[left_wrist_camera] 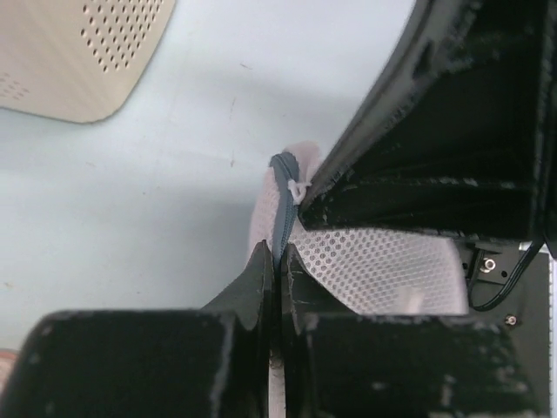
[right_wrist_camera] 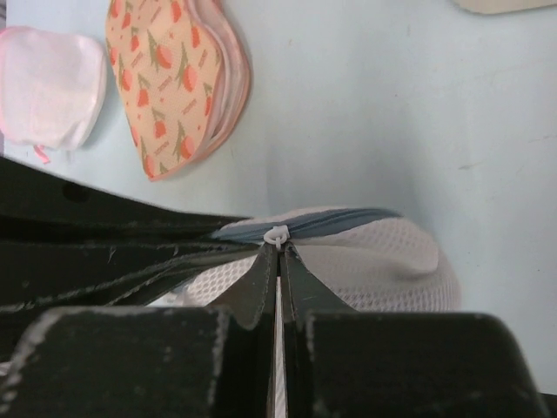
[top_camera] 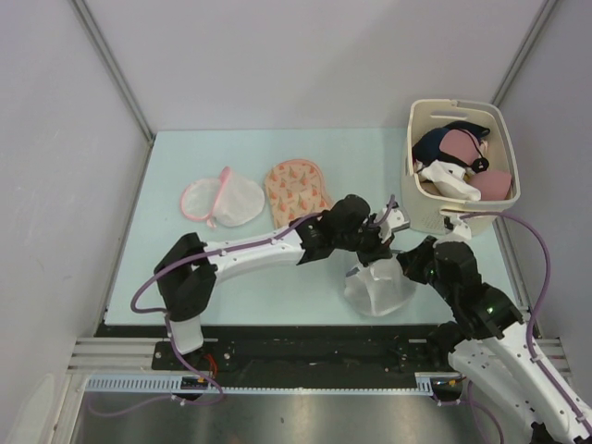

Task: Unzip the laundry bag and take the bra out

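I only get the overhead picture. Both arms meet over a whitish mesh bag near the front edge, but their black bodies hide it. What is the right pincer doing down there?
Observer: The right wrist camera shows the right pincer shut on the small white zipper pull at the top of the mesh bag.
Operator: And the left one, is it just hovering?
Observer: No. In the left wrist view the left pincer is closed on the mesh bag's edge, with the grey zipper running in between its fingertips.
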`<action>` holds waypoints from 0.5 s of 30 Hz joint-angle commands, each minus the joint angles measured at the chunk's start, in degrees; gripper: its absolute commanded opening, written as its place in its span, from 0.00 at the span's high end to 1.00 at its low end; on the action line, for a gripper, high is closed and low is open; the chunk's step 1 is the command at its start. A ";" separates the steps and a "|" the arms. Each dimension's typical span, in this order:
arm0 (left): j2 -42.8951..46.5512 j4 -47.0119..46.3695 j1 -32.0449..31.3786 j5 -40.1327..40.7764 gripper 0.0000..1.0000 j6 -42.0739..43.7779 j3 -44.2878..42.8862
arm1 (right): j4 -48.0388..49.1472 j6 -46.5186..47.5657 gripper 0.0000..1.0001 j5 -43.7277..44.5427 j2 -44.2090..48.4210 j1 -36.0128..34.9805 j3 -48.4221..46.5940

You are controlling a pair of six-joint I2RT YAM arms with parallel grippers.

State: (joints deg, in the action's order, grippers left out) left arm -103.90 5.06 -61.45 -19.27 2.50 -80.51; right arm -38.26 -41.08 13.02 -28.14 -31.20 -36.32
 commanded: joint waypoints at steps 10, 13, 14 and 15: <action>21.52 -10.15 4.32 -8.95 1.00 8.21 19.42 | 0.82 5.49 1.00 -3.61 -0.86 16.43 -2.09; 23.91 -12.26 5.46 -9.82 1.00 9.80 21.88 | 2.30 3.82 1.00 -3.78 -0.51 18.19 -2.09; 24.70 -12.79 5.90 -10.61 1.00 10.32 21.97 | 3.10 3.38 1.00 -4.14 -0.34 18.63 -2.09; 24.97 -12.62 6.60 -10.96 1.00 10.85 21.71 | 4.32 2.59 1.00 -4.31 -0.16 18.72 -2.09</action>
State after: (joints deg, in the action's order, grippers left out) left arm -84.36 -7.46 -57.39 -24.73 9.32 -59.86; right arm -36.05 -38.33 -1.91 -28.73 -16.05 -36.77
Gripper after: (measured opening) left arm 0.023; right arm 0.009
